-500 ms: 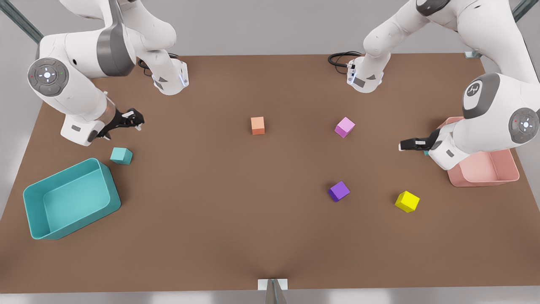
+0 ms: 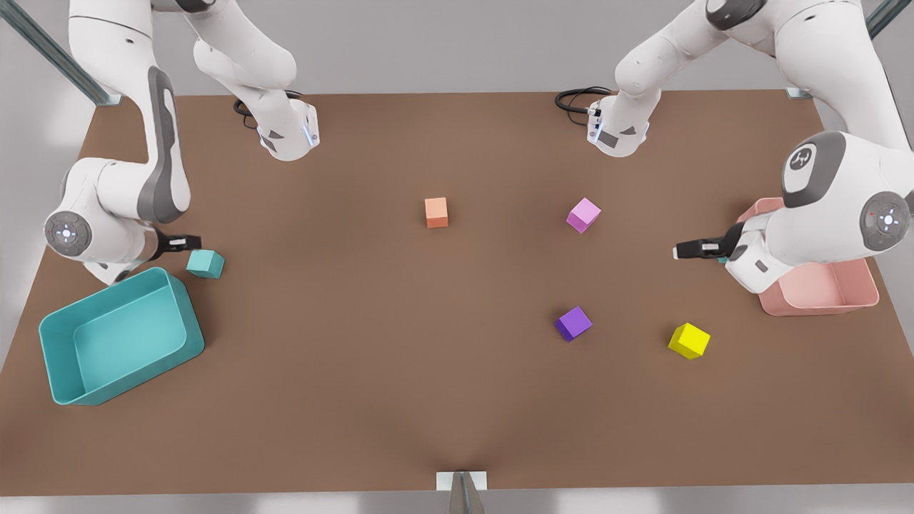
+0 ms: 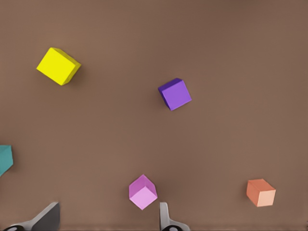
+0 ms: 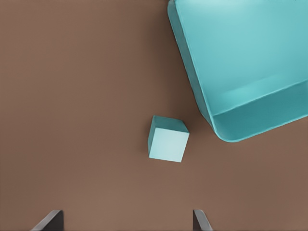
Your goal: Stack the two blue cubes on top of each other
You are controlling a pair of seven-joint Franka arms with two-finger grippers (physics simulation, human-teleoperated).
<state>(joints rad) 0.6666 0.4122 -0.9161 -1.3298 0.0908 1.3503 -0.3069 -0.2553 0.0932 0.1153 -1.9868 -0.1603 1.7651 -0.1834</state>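
One blue cube (image 2: pixel 206 263) lies on the brown table beside the teal bin's far corner. It also appears in the right wrist view (image 4: pixel 167 145). My right gripper (image 2: pixel 191 243), on the front view's left, hovers just beside and above it, open (image 4: pixel 126 224), with nothing between its fingers. The other blue cube (image 2: pixel 722 259) peeks out from under the arm on the front view's right, and its edge appears in the left wrist view (image 3: pixel 4 160). My left gripper (image 2: pixel 682 250) hangs open (image 3: pixel 106 224) by that cube, holding nothing.
A teal bin (image 2: pixel 114 289) sits at the front view's left, a pink bin (image 2: pixel 821 293) at the right. An orange cube (image 2: pixel 436 212), pink cube (image 2: pixel 583 215), purple cube (image 2: pixel 573 323) and yellow cube (image 2: pixel 689 340) are scattered between.
The arm on the front view's left swung down and toward the front, bringing my right gripper next to the blue cube. The other arm barely shifted.
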